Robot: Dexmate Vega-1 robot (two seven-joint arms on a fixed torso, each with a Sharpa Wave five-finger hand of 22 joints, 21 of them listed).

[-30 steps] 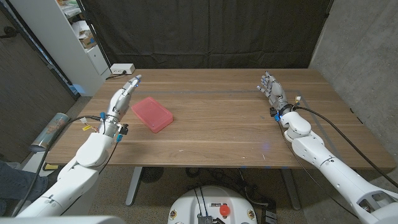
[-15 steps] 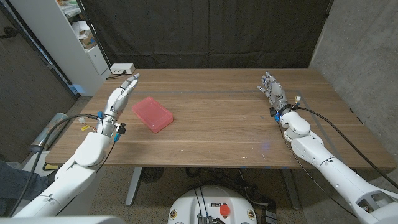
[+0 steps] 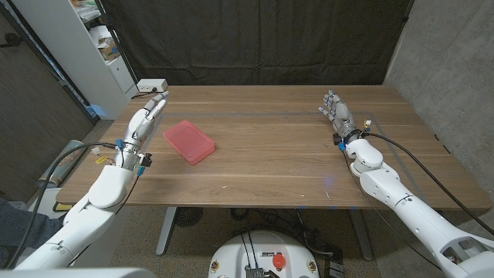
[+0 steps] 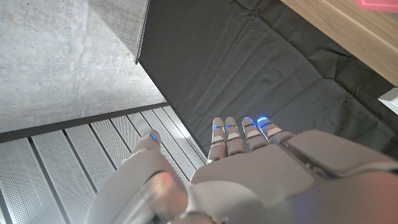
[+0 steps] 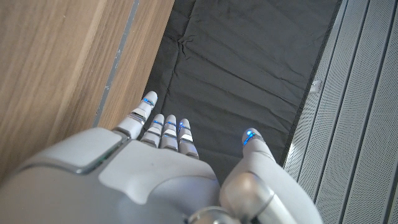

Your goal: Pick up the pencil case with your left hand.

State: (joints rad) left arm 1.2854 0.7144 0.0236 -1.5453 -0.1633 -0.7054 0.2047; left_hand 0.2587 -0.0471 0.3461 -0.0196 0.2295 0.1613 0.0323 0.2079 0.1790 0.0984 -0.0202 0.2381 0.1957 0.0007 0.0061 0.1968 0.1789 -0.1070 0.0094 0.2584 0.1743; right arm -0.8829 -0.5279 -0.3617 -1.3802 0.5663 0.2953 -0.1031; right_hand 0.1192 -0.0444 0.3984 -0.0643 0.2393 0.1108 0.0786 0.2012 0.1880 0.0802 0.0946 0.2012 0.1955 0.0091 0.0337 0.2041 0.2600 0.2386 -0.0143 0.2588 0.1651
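The pencil case (image 3: 188,141) is a flat pink-red rectangle lying on the left half of the wooden table (image 3: 278,154); a corner of the pencil case (image 4: 380,3) shows in the left wrist view. My left hand (image 3: 143,124) is raised over the table's left edge, to the left of the case and apart from it, fingers stretched out and holding nothing. From the left wrist camera my left hand (image 4: 249,174) has straight fingers. My right hand (image 3: 338,113) stands open at the right side, far from the case, and my right hand (image 5: 168,168) grips nothing.
A white power strip (image 3: 151,85) lies at the table's far left corner. A white shelf unit (image 3: 93,42) stands beyond the left edge. A black curtain (image 3: 255,38) hangs behind the table. A concrete wall (image 3: 455,69) is at the right.
My left hand has drifted left and slightly back, away from the pencil case. The case and my right hand have not moved.
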